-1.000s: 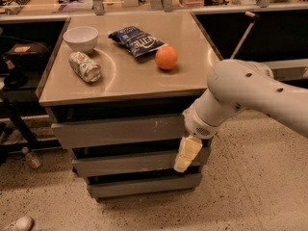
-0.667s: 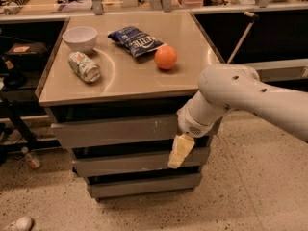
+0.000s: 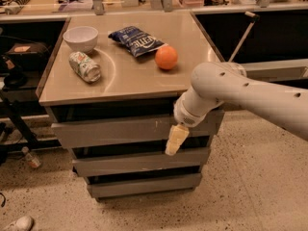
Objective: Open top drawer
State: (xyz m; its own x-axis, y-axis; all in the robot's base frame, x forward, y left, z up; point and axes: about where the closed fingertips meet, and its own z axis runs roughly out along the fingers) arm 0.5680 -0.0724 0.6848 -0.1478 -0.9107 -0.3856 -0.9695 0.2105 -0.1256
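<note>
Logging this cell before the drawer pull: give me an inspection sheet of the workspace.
Surface: cabinet top, flat, carrying four things.
Job's things: top drawer, looks shut, small pale scratches right of centre.
Clutter: bowl, can on its side, chip bag, orange.
Grippers: gripper hangs in front of the top drawer's lower edge, right of centre.
Cables: dark cord on the back bench at left.
Surroundings: lower drawers; bottle and shoe on the floor at left.

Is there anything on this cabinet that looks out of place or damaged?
The can lies on its side on the cabinet top; the top drawer shows pale scratches beside the claw, which hangs before its front.
</note>
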